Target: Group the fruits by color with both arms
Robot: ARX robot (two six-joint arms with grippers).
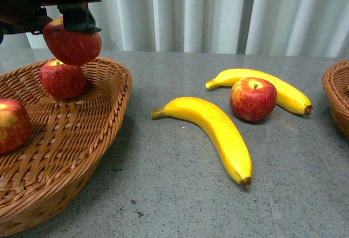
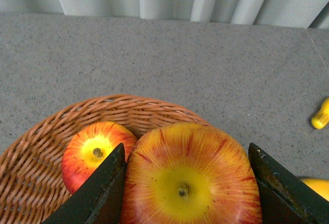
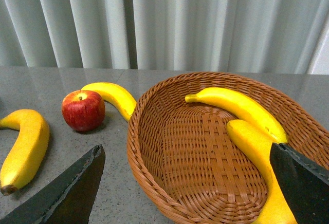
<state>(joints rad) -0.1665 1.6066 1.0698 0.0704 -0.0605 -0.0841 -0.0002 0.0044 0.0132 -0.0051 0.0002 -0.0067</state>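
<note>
**Left claw** (image 1: pixel 72 26): clamps the held apple (image 2: pixel 190 178), red with a yellow patch round its stem, with one dark finger (image 2: pixel 100 193) pressed to each flank. Hangs with the fruit over the far end of the left basket (image 1: pixel 121 82), clear of the weave.
- Directly beneath this claw, resting in the basket: a second apple (image 1: pixel 61 79). Contact with the held fruit not determinable.
- Lower than the claw and nearer the camera, toward the basket's outer side: a third apple (image 1: pixel 11 124), cut by the picture's edge.

**Right claw** (image 3: pixel 185 190): spread wide, with nothing between its fingers (image 3: pixel 67 193).
- Just ahead of it and below: the right basket (image 3: pixel 139 131), holding two bananas (image 3: pixel 241 106) that lie side by side against one wall.
- Outside that basket and farther from this claw, on the grey table (image 1: pixel 180 194): a loose apple (image 1: pixel 253 99), just in front of the far banana (image 1: pixel 283 90).
- Apart from both: a near banana (image 1: pixel 212 131), brown tip toward the camera.

All three loose fruits between the baskets, well apart from the left claw. Behind everything, beyond both claws: a pale pleated curtain (image 1: pixel 191 9).
</note>
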